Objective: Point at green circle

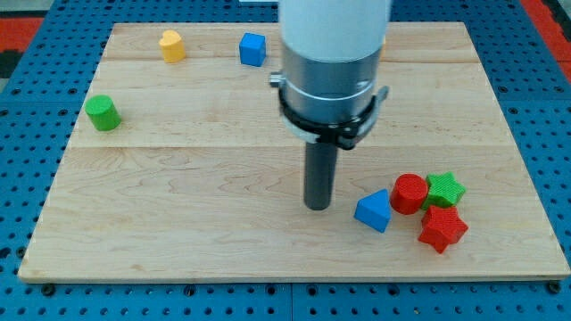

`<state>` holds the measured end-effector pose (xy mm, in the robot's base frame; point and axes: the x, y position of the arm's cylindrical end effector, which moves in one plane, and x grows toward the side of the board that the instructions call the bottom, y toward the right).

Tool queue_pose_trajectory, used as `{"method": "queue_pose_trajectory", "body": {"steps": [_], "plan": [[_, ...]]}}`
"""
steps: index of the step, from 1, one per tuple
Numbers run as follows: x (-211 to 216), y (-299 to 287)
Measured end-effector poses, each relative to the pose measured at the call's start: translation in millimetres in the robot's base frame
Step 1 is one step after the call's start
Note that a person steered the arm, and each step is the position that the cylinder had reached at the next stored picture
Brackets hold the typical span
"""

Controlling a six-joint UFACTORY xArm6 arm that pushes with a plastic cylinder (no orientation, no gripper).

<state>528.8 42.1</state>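
While standing upright over the wooden board (178, 223), my tip (318, 207) rests on the wood a little below the board's middle. No jaws to report: just a straight dark rod under a grey collar and a white arm segment that runs out of the view's top.

Nearest the view's bottom, at the right: red star (442, 228), lowest of a tight cluster. Touching it from above, red cylinder (410, 193) and green star (444, 189), side by side. Just left of these, blue triangular block (374, 210), near my tip on its right but apart from it.

Further up, by the board's left edge: green circle (103, 113), a short cylinder standing alone, well apart from my tip, up and to the view's left of it.

Farthest, along the board's top edge: yellow block (172, 45), shape unclear, and blue cube (252, 49), just left of the arm's body.
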Motion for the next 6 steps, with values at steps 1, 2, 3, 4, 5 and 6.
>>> {"method": "queue_pose_trajectory", "body": {"steps": [1,2,3,4,5,6], "plan": [[0.0,40.1],[0.0,56.6],[-13.8,3.4],[-81.2,-66.1],[-151.3,-131.5],[-190.5,-224.1]]}}
